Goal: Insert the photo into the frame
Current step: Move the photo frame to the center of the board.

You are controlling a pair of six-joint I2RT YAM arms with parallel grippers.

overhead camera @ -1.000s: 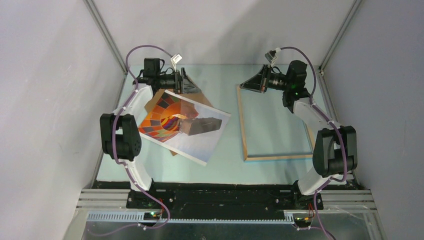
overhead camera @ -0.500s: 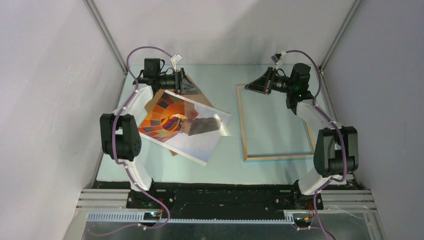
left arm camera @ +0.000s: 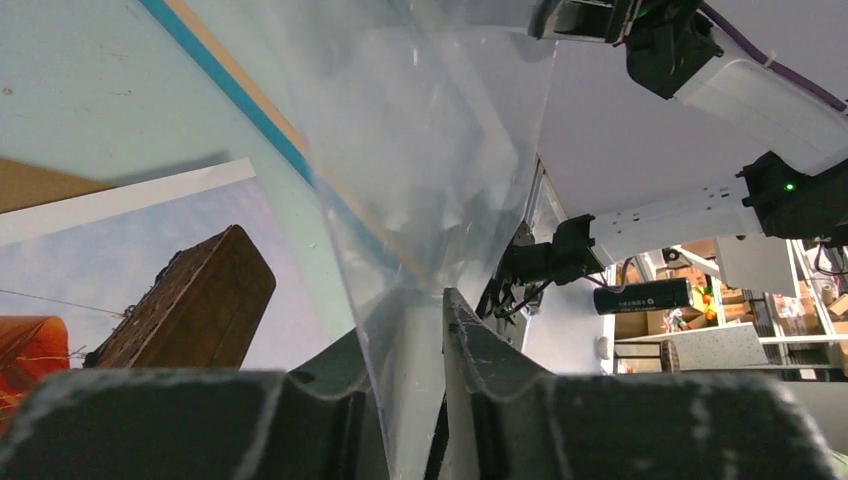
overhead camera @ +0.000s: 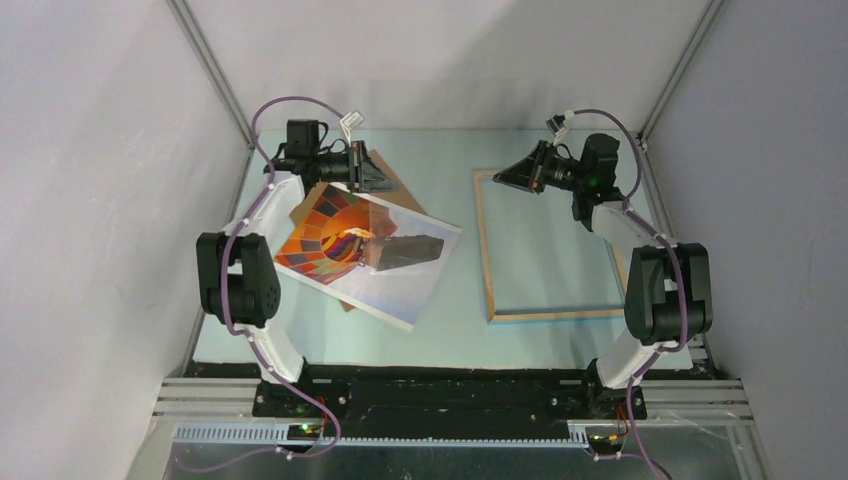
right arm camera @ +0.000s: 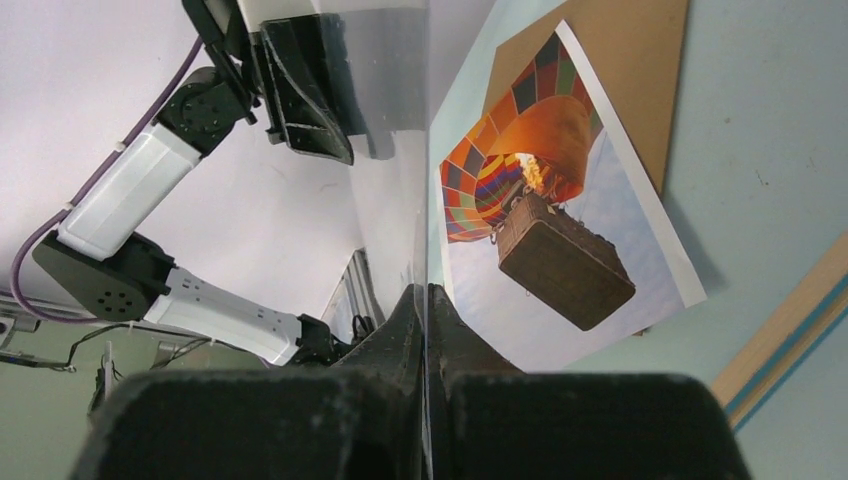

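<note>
A clear pane (left arm camera: 430,150) hangs in the air between the two arms, and most of the risk lies with it. The right hand (right arm camera: 425,292) is closed tight on one edge of the pane. The left hand (left arm camera: 408,330) has its jaws narrow on either side of the opposite edge, but I cannot tell whether they press it firmly. If that side is only loosely caught, the pane could slide out, swing down on the right hand's pinch and fall onto the photo (overhead camera: 390,285) or the desk (overhead camera: 450,335). If both hands grip hard and then move unevenly, the stiff sheet could be twisted or bowed, and either pinch might give way. The photo lies flat and askew on the left half of the desk, on top of a brown backing board (right arm camera: 640,60). It is not in the frame (overhead camera: 545,315), which lies apart from it on the right half with its wood side up. A pane lowered crooked would probably catch on a rail of the frame and not seat. Lifting the thin print later could crease it or drag the board along with it.
</note>
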